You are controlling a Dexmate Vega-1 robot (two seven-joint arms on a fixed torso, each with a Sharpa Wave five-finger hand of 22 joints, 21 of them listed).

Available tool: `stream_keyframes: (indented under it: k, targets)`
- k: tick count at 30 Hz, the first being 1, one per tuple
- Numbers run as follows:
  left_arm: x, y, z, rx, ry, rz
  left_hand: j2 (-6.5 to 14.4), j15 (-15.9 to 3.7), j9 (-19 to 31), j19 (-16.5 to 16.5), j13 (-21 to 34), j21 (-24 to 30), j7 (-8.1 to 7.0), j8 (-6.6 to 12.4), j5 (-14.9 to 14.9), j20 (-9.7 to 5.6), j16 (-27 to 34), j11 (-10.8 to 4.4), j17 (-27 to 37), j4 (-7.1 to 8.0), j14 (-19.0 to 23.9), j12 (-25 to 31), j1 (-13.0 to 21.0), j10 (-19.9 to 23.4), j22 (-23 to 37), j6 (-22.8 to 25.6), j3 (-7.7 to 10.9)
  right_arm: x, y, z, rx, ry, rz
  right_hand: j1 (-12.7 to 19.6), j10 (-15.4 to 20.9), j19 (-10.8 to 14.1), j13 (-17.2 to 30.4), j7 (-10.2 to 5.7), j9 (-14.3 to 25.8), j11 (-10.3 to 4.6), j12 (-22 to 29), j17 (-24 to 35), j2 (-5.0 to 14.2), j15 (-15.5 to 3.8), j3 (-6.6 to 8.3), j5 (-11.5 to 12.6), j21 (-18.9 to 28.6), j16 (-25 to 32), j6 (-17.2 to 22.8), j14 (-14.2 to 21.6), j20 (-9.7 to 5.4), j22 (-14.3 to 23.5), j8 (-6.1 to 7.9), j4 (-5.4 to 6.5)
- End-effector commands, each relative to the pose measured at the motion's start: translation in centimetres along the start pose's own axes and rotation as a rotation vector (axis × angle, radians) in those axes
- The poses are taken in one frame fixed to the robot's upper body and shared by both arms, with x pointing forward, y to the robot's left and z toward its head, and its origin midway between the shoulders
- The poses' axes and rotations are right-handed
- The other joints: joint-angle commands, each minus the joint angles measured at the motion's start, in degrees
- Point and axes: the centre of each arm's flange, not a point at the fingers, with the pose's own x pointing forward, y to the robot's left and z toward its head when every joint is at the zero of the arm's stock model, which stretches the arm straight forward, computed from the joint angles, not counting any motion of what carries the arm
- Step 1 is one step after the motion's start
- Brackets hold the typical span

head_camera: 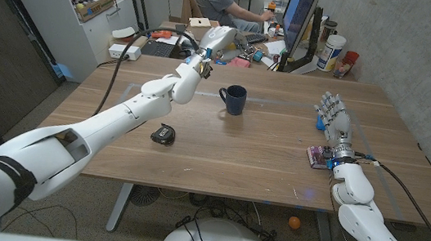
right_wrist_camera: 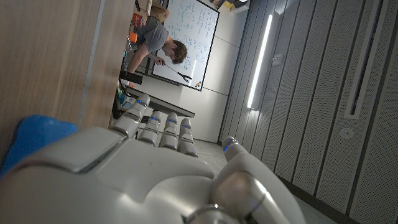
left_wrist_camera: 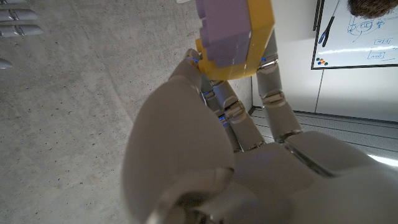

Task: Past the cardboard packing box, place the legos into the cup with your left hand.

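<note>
At inspection the left hand (head_camera: 215, 45) was raised above the far part of the wooden table (head_camera: 261, 155), beyond the dark blue cup (head_camera: 234, 100) and a little toward the robot's left of it. The left wrist view showed this hand gripping the legos (left_wrist_camera: 233, 38), a joined purple-and-yellow block pinched between the thumb and the fingers (left_wrist_camera: 268, 93), with the block standing out past the fingertips. The cup stood upright on the table, mouth up, its handle turned toward the robot's left. The governing relation was therefore as follows: from the held legos, the cup lay lower, nearer the robot and slightly toward its right, so the coming move would, in my judgement, call for the hand to draw back and down until the block sat over the cup's mouth before any release. The block's long axis could not be fixed against the cup from these views. The left hand was plainly the nearer of the two. The right hand (head_camera: 332, 118) stood well to the robot's right of the cup, on its edge with fingers up and apart, holding nothing, beside a small blue item (head_camera: 321, 123). A small black object (head_camera: 163, 135) lay on the table nearer the robot than the cup, to its left. A cardboard packing box could be identified on the desk behind the table
</note>
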Motion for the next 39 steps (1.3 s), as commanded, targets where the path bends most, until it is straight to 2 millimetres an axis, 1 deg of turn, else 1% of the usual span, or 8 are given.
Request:
stream_keyframes:
  k: [1,10,18,25,39]
  targets:
    - [0.0,-1.8,-0.3,-0.005,0.007,-0.007,3.13,-3.25,0.18,-4.32,0.19,0.43,0.16,0.02,0.29,-10.55,-0.24,0.2,0.37,-0.74,0.77,-0.3,3.78,0.46,0.13,0.69,0.93,-0.1,0.0,0.2,-0.004,-0.006,-0.003,-0.3,0.47,-0.02,0.22,0.21,0.24,-0.1,0.05,0.2,-0.08,-0.02,-0.43,0.43,0.32,-0.03,0.6,0.58,-0.26,0.1,0.17,0.03]
    - [0.8,-3.2,-0.2,-0.001,0.015,-0.084,3.1,-3.24,0.2,-4.57,0.22,0.74,0.03,-0.11,0.29,-10.57,-0.44,0.27,0.46,-0.75,0.77,-0.47,3.78,0.53,0.05,0.78,1.05,-0.4,-0.1,0.2,-0.004,-0.011,-0.014,-0.31,0.51,0.0,0.22,0.24,0.24,-0.05,0.04,0.19,-0.1,-0.06,-0.51,0.46,0.33,0.0,0.73,0.73,-0.15,0.1,0.19,0.04]
    - [1.1,-4.4,0.2,0.003,0.005,-0.132,3.06,-3.18,0.22,-4.87,0.3,0.95,0.14,-0.31,0.29,-10.59,-0.57,0.34,0.58,-0.76,0.78,-0.62,3.76,0.5,-0.03,0.66,1.15,-0.5,-0.2,0.0,0.0,-0.012,-0.018,-0.33,0.64,0.02,0.22,0.22,0.24,-0.02,0.06,0.19,-0.12,-0.06,-0.58,0.48,0.34,0.0,0.76,0.8,-0.14,0.1,0.17,0.05]
    - [0.7,-4.8,0.6,0.002,-0.009,-0.148,3.15,-3.14,0.23,-5.04,0.37,1.13,0.16,-0.31,0.3,-10.64,-0.57,0.42,0.72,-0.73,0.94,-0.69,3.78,0.61,-0.09,0.97,1.26,-0.4,-0.3,-0.2,0.004,-0.013,-0.02,-0.35,0.65,0.05,0.22,0.21,0.24,-0.04,0.04,0.19,-0.14,0.0,-0.65,0.5,0.35,0.01,0.77,0.88,-0.1,0.1,0.15,0.07]
    - [0.0,-5.6,0.4,0.0,-0.009,-0.178,3.1,-3.16,0.25,-5.32,0.64,1.67,0.19,-0.29,0.3,-10.58,-0.84,0.49,0.93,-0.71,0.92,-0.88,3.67,0.63,-0.17,1.81,1.41,-0.1,-0.1,-0.2,0.004,-0.015,-0.014,-0.37,0.82,0.07,0.22,0.17,0.25,-0.15,0.07,0.19,-0.15,-0.02,-0.75,0.55,0.35,0.04,0.75,1.05,-0.12,0.1,0.11,0.1]
